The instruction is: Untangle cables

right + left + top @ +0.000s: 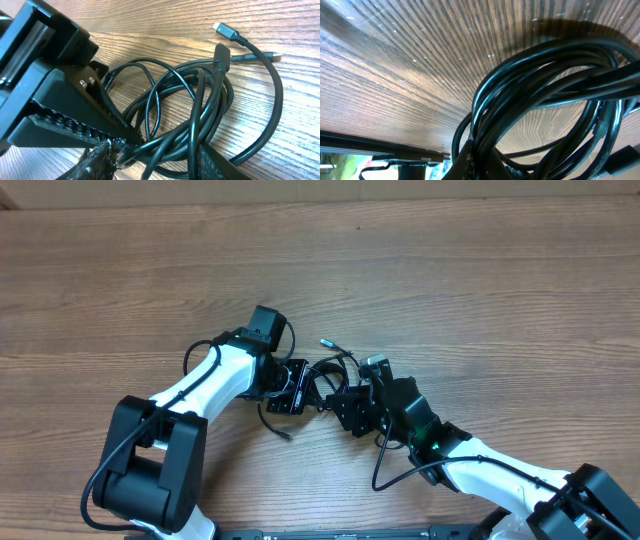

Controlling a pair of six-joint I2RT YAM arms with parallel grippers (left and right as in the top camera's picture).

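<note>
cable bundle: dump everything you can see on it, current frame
The cables are thin, glossy black cords, rubbery-looking, looped over each other in one loose tangle on the wooden table. Several free ends show, among them a straight plug with a silvery tip and a dark angled plug, both resting on the wood. The left gripper is shut on strands at the tangle's edge. The right gripper has its fingers apart with other strands between them, not clearly gripping.
</note>
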